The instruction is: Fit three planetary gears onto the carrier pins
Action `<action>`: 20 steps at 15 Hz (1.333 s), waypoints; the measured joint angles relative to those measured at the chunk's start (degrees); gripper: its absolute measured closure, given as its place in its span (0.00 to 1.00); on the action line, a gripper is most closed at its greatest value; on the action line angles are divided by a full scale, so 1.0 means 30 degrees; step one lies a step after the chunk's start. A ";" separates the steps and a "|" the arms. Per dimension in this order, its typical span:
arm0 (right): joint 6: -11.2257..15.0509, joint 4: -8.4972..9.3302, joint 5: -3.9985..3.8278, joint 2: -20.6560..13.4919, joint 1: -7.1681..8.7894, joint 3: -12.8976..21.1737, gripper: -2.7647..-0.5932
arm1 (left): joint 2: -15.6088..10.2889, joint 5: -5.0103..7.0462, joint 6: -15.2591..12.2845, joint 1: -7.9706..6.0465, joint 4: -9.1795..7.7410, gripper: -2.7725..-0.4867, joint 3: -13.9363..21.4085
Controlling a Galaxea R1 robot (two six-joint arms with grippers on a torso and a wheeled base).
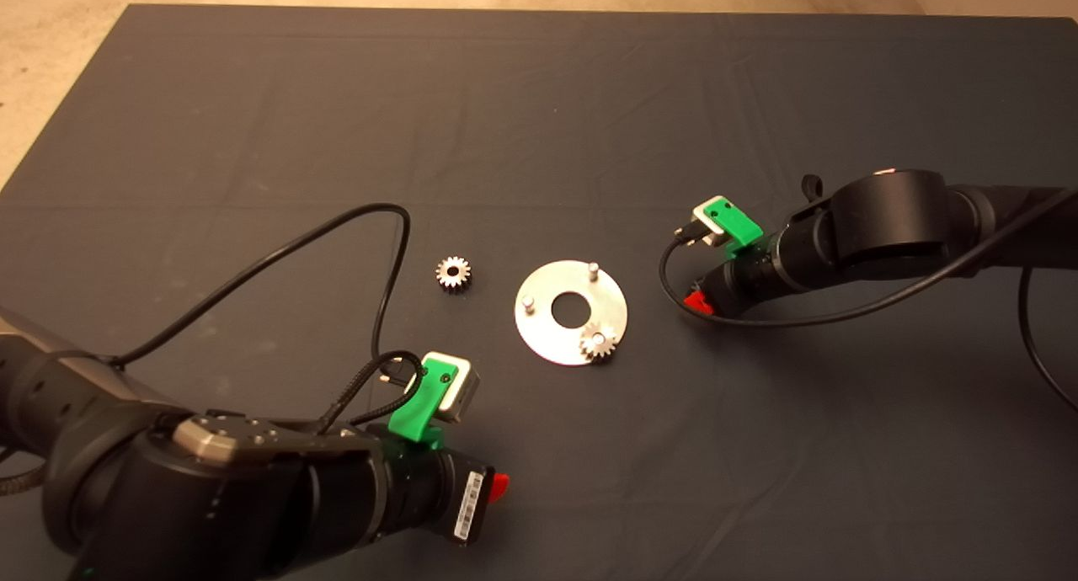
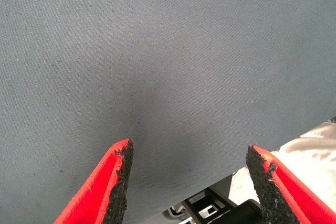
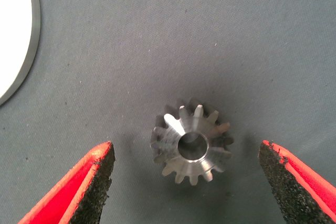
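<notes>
The left gripper (image 2: 186,182) waits partly open. The right gripper (image 3: 184,182), open too, straddles a gear (image 3: 191,145); a crooked pinch could flip it.

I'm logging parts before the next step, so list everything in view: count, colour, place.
Planetary gears: three, silvery steel. One seated on a pin at the plate's near edge; one loose on the mat left of the plate; one flat on the mat between the right pincer's fingers, hidden under that arm in the head view.
Carrier plate: one, round, silver, central hole, mid-mat.
Carrier pins: two bare, silvery; the third carries a gear.
Mat: one, dark grey.
Left pincer: red fingers, open over bare mat, lower left.
Right pincer: red fingers, open around the third gear, right of the plate.
</notes>
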 joint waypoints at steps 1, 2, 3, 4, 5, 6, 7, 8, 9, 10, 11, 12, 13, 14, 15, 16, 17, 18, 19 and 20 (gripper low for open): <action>0.0000 0.0000 0.0000 0.0000 -0.0047 0.0000 0.34 | 0.0000 0.0000 0.0001 0.0000 0.0000 0.56 0.0000; 0.0000 0.0000 0.0000 0.0000 -0.0051 0.0000 0.34 | 0.0000 0.0000 -0.0004 0.0000 0.0000 0.56 0.0000; 0.0000 0.0000 0.0000 0.0000 -0.0051 0.0000 0.34 | 0.0000 0.0000 0.0001 0.0000 0.0000 0.56 0.0000; 0.0000 0.0000 0.0000 0.0000 -0.0051 0.0000 0.34 | -0.0006 0.0000 -0.0001 0.0000 0.0000 0.56 0.0000; 0.0000 0.0000 0.0000 0.0000 -0.0059 0.0000 0.34 | -0.0008 0.0000 0.0001 0.0000 0.0000 0.56 0.0000; 0.0000 0.0000 0.0003 0.0000 -0.0112 0.0000 0.34 | -0.0008 0.0000 0.0001 0.0000 0.0000 0.56 0.0000; 0.0000 0.0000 0.0006 0.0000 -0.0250 0.0000 0.34 | -0.0008 0.0000 0.0001 0.0000 0.0000 0.56 0.0000; 0.0000 0.0000 0.0000 0.0000 -0.0388 0.0000 0.34 | -0.0053 0.0000 -0.0002 0.0003 0.0005 0.56 0.0000; -0.0004 0.0000 -0.0012 0.0000 -0.0442 -0.0008 0.34 | -0.0055 0.0008 -0.0007 0.0004 0.0008 0.56 0.0000; -0.0002 0.0000 -0.0004 0.0000 -0.0425 -0.0008 0.34 | -0.0053 0.0000 -0.0006 0.0000 0.0008 0.56 0.0000; 0.0000 0.0000 -0.0037 0.0000 -0.0453 -0.0008 0.34 | -0.0055 0.0000 -0.0002 0.0000 0.0008 0.56 0.0000; 0.0000 0.0000 -0.0020 0.0008 -0.0490 -0.0008 0.34 | -0.0057 0.0000 0.0001 0.0007 0.0008 0.56 0.0000; 0.0000 0.0000 -0.0012 0.0000 -0.0481 -0.0008 0.35 | -0.0057 0.0000 -0.0005 0.0000 0.0008 0.56 0.0000; -0.0004 0.0000 -0.0012 0.0000 -0.0481 -0.0008 0.35 | -0.0057 0.0000 0.0001 0.0000 0.0008 0.56 0.0000; -0.0004 0.0000 -0.0013 0.0000 -0.0490 -0.0008 0.36 | -0.0057 0.0000 0.0001 0.0000 0.0008 0.56 0.0000; -0.0004 0.0000 -0.0012 0.0000 -0.0481 -0.0041 0.36 | -0.0057 0.0000 0.0001 0.0000 0.0008 0.56 0.0000; -0.0012 0.0000 -0.0018 0.0000 -0.0481 -0.0126 0.40 | -0.0065 0.0000 0.0001 0.0000 0.0008 0.56 0.0000; -0.0012 0.0000 0.0000 0.0000 -0.0490 -0.0276 0.43 | -0.0110 0.0002 -0.0001 0.0000 0.0014 0.56 0.0000; -0.0012 0.0000 -0.0008 0.0000 -0.0546 -0.0443 0.43 | -0.0110 0.0000 0.0001 0.0000 0.0008 0.56 0.0000; -0.0020 0.0000 -0.0020 0.0000 -0.0601 -0.0484 0.48 | -0.0110 0.0004 -0.0002 0.0004 0.0008 0.56 0.0000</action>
